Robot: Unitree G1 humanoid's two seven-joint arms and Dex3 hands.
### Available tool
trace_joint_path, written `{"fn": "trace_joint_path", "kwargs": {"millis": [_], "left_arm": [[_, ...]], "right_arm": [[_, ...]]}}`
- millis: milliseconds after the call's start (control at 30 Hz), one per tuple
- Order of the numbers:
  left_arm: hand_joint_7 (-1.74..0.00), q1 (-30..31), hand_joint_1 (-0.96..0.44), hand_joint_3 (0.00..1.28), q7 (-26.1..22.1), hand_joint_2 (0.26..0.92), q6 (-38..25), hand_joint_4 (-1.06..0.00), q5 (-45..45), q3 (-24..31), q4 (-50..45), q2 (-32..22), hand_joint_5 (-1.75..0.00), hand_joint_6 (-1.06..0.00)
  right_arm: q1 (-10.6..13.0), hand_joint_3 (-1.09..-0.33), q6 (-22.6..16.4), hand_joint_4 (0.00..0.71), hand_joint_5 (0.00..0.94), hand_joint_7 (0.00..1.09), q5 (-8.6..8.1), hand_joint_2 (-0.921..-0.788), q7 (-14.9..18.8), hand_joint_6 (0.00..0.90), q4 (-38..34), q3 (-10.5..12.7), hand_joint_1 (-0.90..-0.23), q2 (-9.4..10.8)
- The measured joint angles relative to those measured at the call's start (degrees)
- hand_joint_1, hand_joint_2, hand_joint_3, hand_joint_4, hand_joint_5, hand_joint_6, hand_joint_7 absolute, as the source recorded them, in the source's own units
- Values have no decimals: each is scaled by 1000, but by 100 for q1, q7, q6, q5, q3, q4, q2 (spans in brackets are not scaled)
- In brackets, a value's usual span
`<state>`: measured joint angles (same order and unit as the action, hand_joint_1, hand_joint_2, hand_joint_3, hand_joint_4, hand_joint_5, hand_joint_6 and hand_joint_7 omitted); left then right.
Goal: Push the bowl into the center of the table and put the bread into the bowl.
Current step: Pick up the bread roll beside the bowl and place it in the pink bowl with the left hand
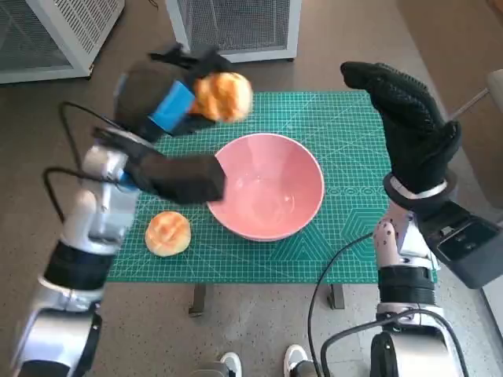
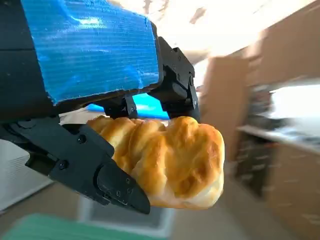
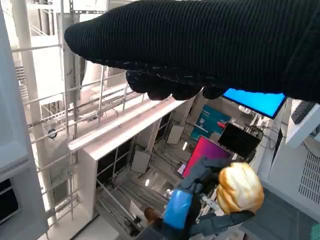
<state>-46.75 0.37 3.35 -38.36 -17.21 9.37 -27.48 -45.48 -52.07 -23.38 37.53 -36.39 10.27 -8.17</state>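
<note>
My left hand (image 1: 169,98) is raised above the table's far left and holds a golden bread roll (image 1: 223,96) between its fingers. The left wrist view shows this roll (image 2: 167,160) gripped close up, and the right wrist view shows the same roll (image 3: 239,189) with the blue-taped left hand (image 3: 177,207). A pink bowl (image 1: 269,186) stands near the middle of the green mat (image 1: 354,157), empty. A second roll (image 1: 168,232) lies on the mat at the front left. My right hand (image 1: 409,118), in its black glove (image 3: 200,45), is lifted over the mat's right edge, fingers spread, holding nothing.
White mesh cabinets (image 1: 236,27) stand on the floor beyond the table. Black cables (image 1: 338,275) hang by both arms at the front edge. A person's shoes (image 1: 295,360) show below the table's front.
</note>
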Motion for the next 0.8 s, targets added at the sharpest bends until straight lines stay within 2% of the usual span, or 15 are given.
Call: {"fn": "trace_joint_path", "kwargs": {"millis": [167, 500, 567, 600, 633, 667, 700, 733, 767, 800], "left_arm": [[-1169, -7, 1, 7, -57, 913, 313, -836, -170, -223, 106, 73, -970, -649], [-1141, -65, 1, 38, -222, 918, 722, -754, -226, -577, 1062, 401, -1114, -637], [-1148, -78, 0, 64, -271, 919, 721, -719, -231, -614, 1210, 474, -1168, -610], [-1233, -84, 0, 120, -312, 920, 709, -658, -223, -629, 1271, 512, -1214, -541], [-1143, -86, -6, 143, -373, 896, 694, -538, -211, -638, 1310, 547, -1081, -437], [-1003, -87, -12, 141, -434, 879, 686, -483, -192, -643, 1345, 574, -913, -396], [-748, -87, -20, 121, -526, 863, 649, -432, -167, -644, 1356, 595, -618, -366], [-530, -88, -48, 92, -698, 848, 568, -326, -130, -645, 1364, 627, -395, -315], [-446, -89, -59, 79, -863, 845, 476, -288, -116, -651, 1361, 648, -316, -301], [-313, -89, -104, 56, -992, 831, 390, -202, -112, -656, 1352, 658, -202, -261]], "right_arm": [[32, -613, -3, 231, 2, 596, 5, -921, 0, 38, 5, 6, -591, -17], [133, -614, -40, 235, 4, 597, 30, -921, -7, 38, 38, 53, -587, -73], [151, -614, -51, 235, 4, 597, 61, -921, -14, 39, 42, 58, -587, -74], [158, -614, -63, 236, 4, 597, 69, -921, -21, 39, 44, 60, -586, -73], [163, -613, -75, 237, 4, 596, 80, -921, -26, 39, 45, 62, -585, -73], [166, -613, -83, 237, 5, 596, 91, -921, -30, 39, 46, 63, -584, -73], [169, -613, -87, 238, 5, 596, 97, -921, -31, 40, 47, 66, -583, -73], [170, -612, -89, 238, 5, 595, 102, -921, -33, 40, 48, 68, -582, -73], [171, -612, -92, 239, 5, 594, 104, -921, -34, 41, 49, 71, -582, -73], [172, -611, -94, 240, 5, 593, 106, -921, -37, 41, 49, 73, -582, -73]]}}
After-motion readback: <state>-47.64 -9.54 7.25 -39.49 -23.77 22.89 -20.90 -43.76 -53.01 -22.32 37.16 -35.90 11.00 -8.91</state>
